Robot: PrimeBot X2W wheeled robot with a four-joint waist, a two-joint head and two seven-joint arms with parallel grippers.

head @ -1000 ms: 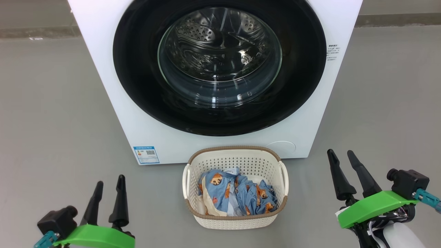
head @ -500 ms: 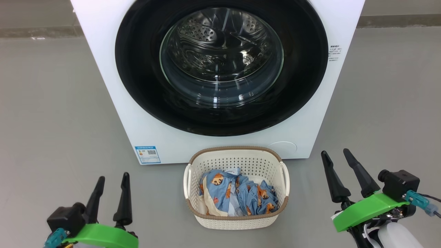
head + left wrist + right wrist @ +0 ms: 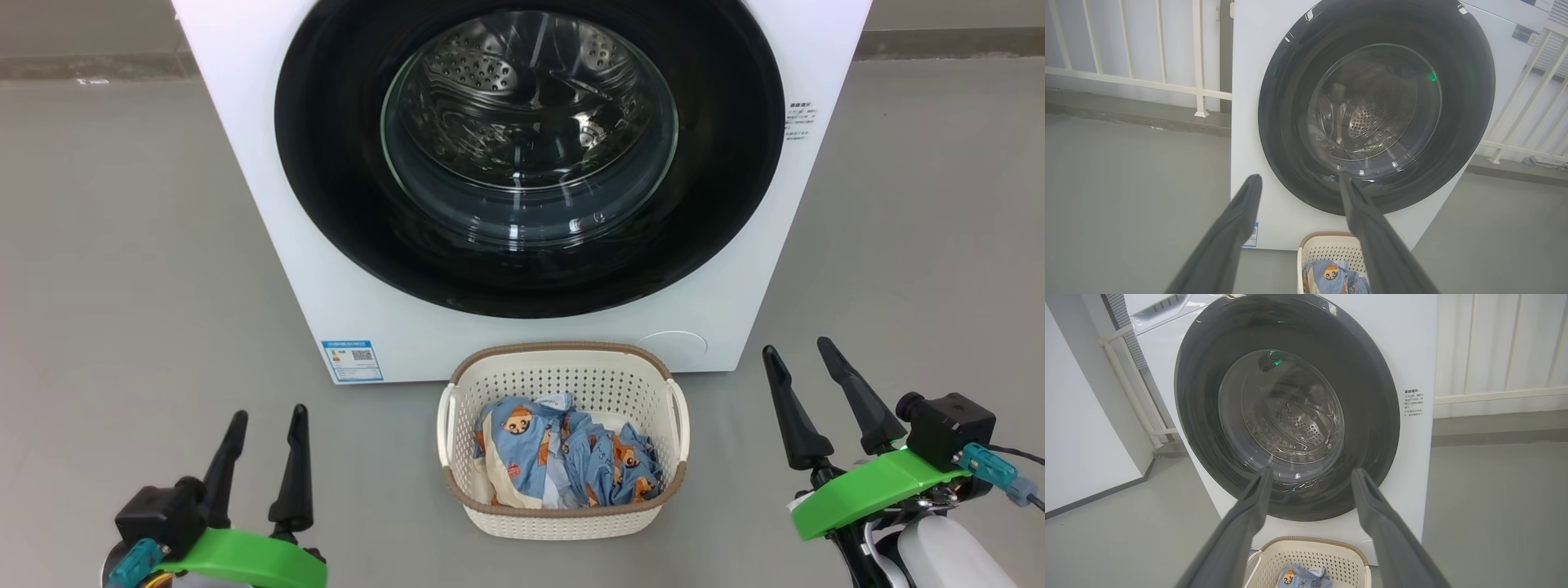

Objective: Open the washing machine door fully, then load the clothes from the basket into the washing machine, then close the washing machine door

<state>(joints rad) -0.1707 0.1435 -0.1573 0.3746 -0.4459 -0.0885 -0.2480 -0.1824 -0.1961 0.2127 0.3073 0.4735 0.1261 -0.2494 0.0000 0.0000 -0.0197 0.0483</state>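
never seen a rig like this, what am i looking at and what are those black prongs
It's a two-armed robot. The head picture looks down: the black prongs are its left gripper and right gripper, both open, holding nothing. The other two pictures come from wrist cameras looking along those fingers. On the grey floor stands a big white front-loading washing machine, its round glossy black door shut. Before it sits a small cream perforated plastic basket of light blue bear-print clothes.

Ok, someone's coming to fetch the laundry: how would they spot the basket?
Find the white washing machine with its round black door shut. On the grey floor right before it stands a small cream perforated basket. Its brown rim and the blue bear-print clothes inside mark it out.
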